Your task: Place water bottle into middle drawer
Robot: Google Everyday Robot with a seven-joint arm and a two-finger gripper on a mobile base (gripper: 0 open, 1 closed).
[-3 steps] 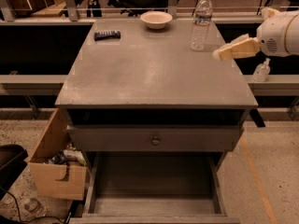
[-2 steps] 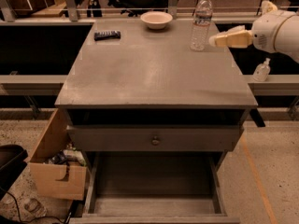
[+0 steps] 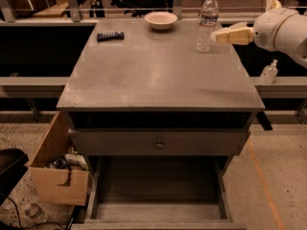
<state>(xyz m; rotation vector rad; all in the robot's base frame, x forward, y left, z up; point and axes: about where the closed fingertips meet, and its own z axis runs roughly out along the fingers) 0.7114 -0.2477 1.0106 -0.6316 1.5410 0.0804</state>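
Note:
The water bottle (image 3: 207, 22), clear ribbed plastic with a white cap, stands upright at the back right of the grey cabinet top (image 3: 158, 71). My gripper (image 3: 225, 35) reaches in from the right at mid-height of the bottle. Its tan fingers (image 3: 234, 34) are open and point at the bottle, with the tips just short of its right side, holding nothing. The middle drawer (image 3: 158, 210) is pulled out at the bottom of the view, a wide shallow grey tray with nothing in it.
A pale bowl (image 3: 160, 19) and a black remote (image 3: 110, 35) lie at the back of the top. A closed drawer front with a round knob (image 3: 159, 144) sits above the open tray. A tan cardboard box (image 3: 55, 169) stands on the floor at the left. A small pump bottle (image 3: 268, 72) stands on the right ledge.
My gripper has moved left and up toward the water bottle, from beside the cabinet's right edge to right next to the bottle. The bottle and the drawer have not moved.

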